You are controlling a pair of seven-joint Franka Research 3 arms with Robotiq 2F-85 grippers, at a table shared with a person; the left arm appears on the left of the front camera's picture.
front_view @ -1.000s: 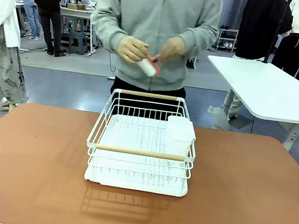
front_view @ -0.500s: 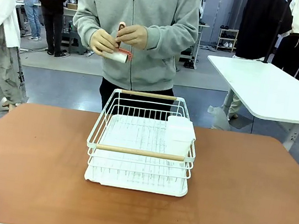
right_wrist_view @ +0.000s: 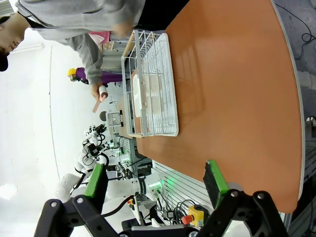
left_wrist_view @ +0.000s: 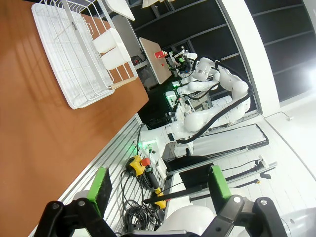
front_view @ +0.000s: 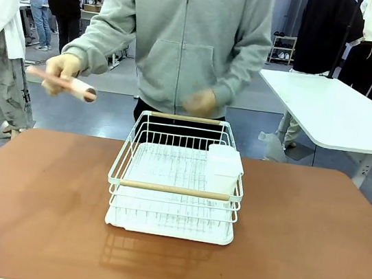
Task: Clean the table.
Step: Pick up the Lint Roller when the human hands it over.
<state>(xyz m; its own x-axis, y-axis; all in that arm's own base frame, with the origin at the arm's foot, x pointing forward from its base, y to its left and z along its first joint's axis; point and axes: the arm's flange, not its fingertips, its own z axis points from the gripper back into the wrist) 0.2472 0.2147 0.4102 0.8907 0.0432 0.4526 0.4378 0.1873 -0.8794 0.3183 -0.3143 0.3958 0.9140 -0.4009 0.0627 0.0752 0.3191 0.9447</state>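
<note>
A busy workshop lies behind the reddish-brown table (front_view: pixel 307 261), and a white-topped table (front_view: pixel 335 112) stands off its far right corner. A white wire dish rack (front_view: pixel 162 209) sits mid-table toward the far edge, with a white container (front_view: pixel 224 167) in its right side. Behind it a person in a grey hoodie (front_view: pixel 187 35) holds a lint roller (front_view: pixel 81 89) in one hand (front_view: pixel 63 67), out beyond the far left corner. The left gripper (left_wrist_view: pixel 159 177) and right gripper (right_wrist_view: pixel 155 175) are well apart from the rack, jaws spread, gripping nothing.

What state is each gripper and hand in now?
Left gripper: open.
Right gripper: open.
Person's right hand: holding lint roller.
Person's left hand: cannot tell.
</note>
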